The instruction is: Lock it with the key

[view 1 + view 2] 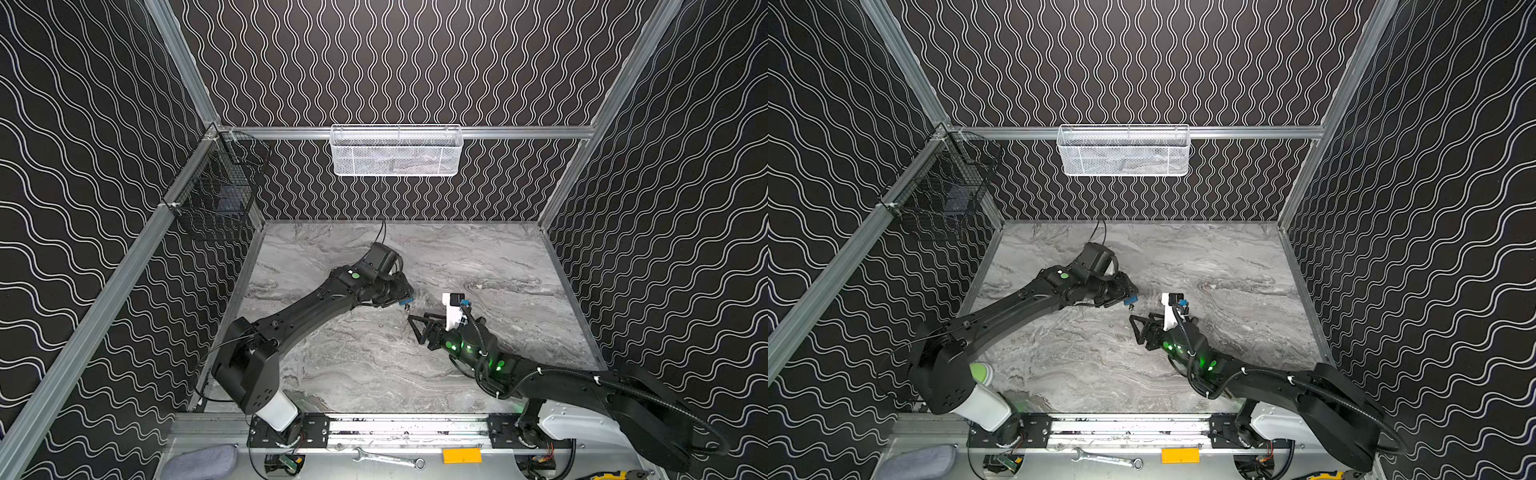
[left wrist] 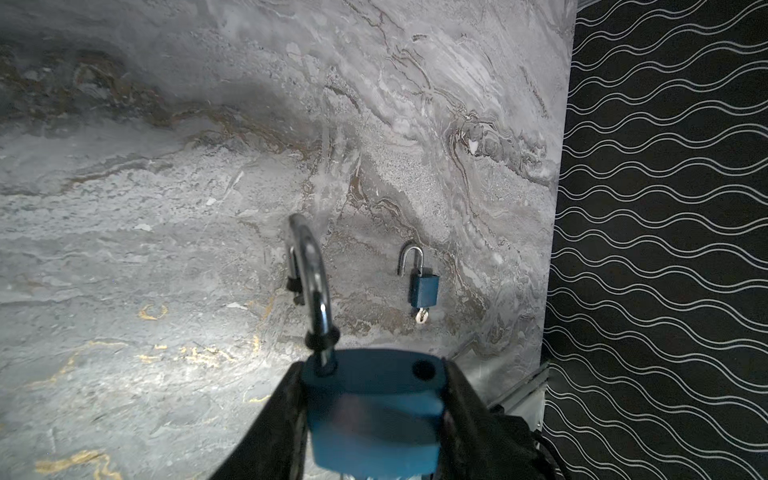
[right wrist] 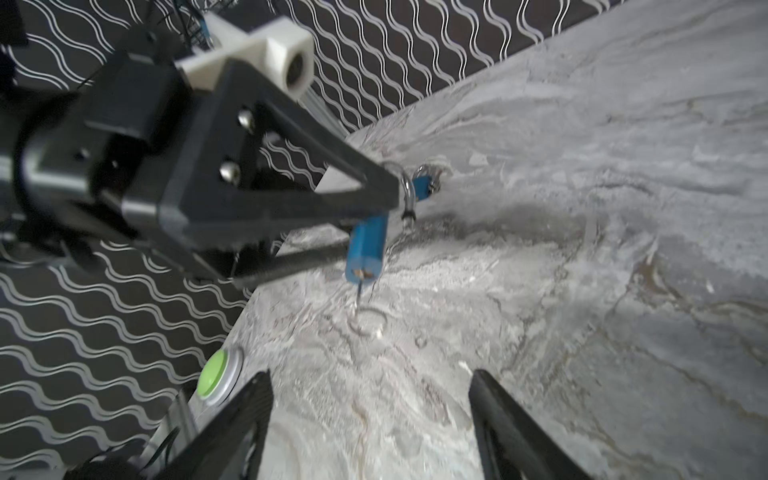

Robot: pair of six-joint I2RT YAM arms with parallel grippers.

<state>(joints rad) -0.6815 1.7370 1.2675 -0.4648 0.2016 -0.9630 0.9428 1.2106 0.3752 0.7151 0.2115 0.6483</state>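
I have left gripper (image 1: 405,298) clamped on padlock (image 2: 374,411), keyhole down so key (image 3: 360,286) dangles reachable. Right gripper (image 3: 370,376) just beside padlock, jaws apart, faces key for grasp. Shackle (image 2: 311,270) open.

In the left wrist view the padlock (image 2: 374,415) is out of focus and its lower end runs off the picture's edge. In the right wrist view its key (image 3: 360,286) and ring (image 3: 368,322) smear into the table (image 3: 582,291), and the right gripper (image 3: 370,374) shows only two cut-off fingers. In both top views the key (image 1: 407,307) (image 1: 1131,307) is a dark speck. The second padlock (image 2: 424,286) is small; the pale bit below it is perhaps a key.
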